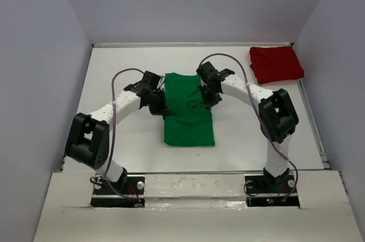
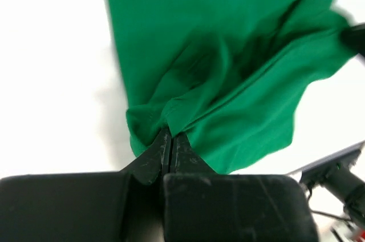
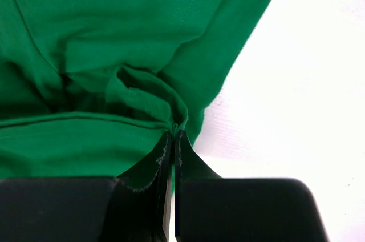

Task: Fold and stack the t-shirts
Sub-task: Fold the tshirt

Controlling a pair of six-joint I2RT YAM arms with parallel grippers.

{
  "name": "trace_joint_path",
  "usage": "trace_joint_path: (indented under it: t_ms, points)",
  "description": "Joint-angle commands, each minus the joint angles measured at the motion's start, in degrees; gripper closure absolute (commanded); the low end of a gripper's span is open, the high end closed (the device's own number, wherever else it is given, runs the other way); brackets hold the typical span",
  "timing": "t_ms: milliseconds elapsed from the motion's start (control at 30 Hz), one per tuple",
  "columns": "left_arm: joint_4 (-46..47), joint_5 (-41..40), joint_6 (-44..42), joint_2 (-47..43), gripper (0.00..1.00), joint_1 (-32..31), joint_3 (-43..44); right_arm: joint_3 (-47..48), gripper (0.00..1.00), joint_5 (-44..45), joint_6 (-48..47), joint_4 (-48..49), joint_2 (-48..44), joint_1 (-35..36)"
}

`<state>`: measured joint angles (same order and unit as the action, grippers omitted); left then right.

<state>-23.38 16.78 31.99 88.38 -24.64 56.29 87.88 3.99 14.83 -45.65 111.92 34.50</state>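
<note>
The green t-shirt [image 1: 188, 117] lies in the middle of the white table [image 1: 245, 145], between the two arms. Its near part is flat. Its middle is pulled up into folds, and both sets of jaws are there. The left jaws are at the shirt's left edge. The right jaws are at its right edge, a little farther back. The dark red t-shirt [image 1: 276, 64] lies folded in the far right corner of the table, well apart from the green one and from both arms.

Only the top view shows the whole table and both shirts. But the jaws look small and dark there (you cannot see their tips). The two wrist views show the tips up close. In the left wrist view the green t-shirt [image 2: 228, 53] bunches down to a point right at the tips, with bare table [image 2: 51, 82] on the left. In the right wrist view the green t-shirt [image 3: 114, 25] fills the left side, and a stitched hem line shows. The table [image 3: 308, 82] is bare on the right.

The left jaws are pressed together, with a pinch of green cloth caught between the tips. The right jaws are pressed together too, and a small fold at the shirt's edge is caught between them.
</note>
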Motion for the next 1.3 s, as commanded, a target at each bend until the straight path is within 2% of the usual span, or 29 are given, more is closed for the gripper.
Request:
trace_joint_path:
  t_ms: [0,233,500,700,1000,1033,1100,1133,1200,1233,1267]
  points:
    - [-6.3,-7.2,-7.3,1.7,1.0,0.3,11.5,-1.2,1.0,2.4,1.3,1.9,-3.1,0.1]
    - [-8.9,-5.2,-11.7,9.2,1.0,0.2,18.9,-0.6,1.0,2.6,0.6,2.0,-2.1,0.1]
    - [-5.5,-0.3,-12.0,12.1,1.0,0.0,15.8,3.8,1.0,2.7,-0.1,2.0,2.7,0.1]
    - [-4.3,-1.1,-13.3,15.1,1.0,0.0,15.2,6.6,1.0,1.7,-0.2,2.1,6.7,0.1]
    - [-3.8,-2.5,-13.1,20.2,1.0,0.3,18.9,7.1,1.0,1.0,0.0,2.0,9.3,0.1]
    - [-3.7,-2.0,-13.0,20.8,1.0,0.4,19.1,7.3,0.91,1.7,-0.2,2.0,9.5,0.1]
    - [-4.0,-2.4,-13.2,21.0,1.0,0.4,19.6,7.4,0.83,2.8,-0.3,1.9,9.5,0.1]
    - [-4.0,-3.9,-13.2,20.3,1.0,0.4,19.6,7.4,0.74,3.0,-0.4,2.1,9.2,0.1]
    - [-4.2,-6.0,-13.2,19.0,1.0,0.4,19.8,7.5,0.66,3.2,-0.7,2.1,8.1,0.1]
    - [-4.5,-7.3,-13.1,17.5,1.0,0.4,19.9,7.6,0.58,3.8,-0.7,2.0,7.6,0.1]
    - [-4.7,-10.0,-13.1,16.7,1.0,0.4,20.1,7.7,0.56,4.0,-1.1,1.7,7.2,0.1]
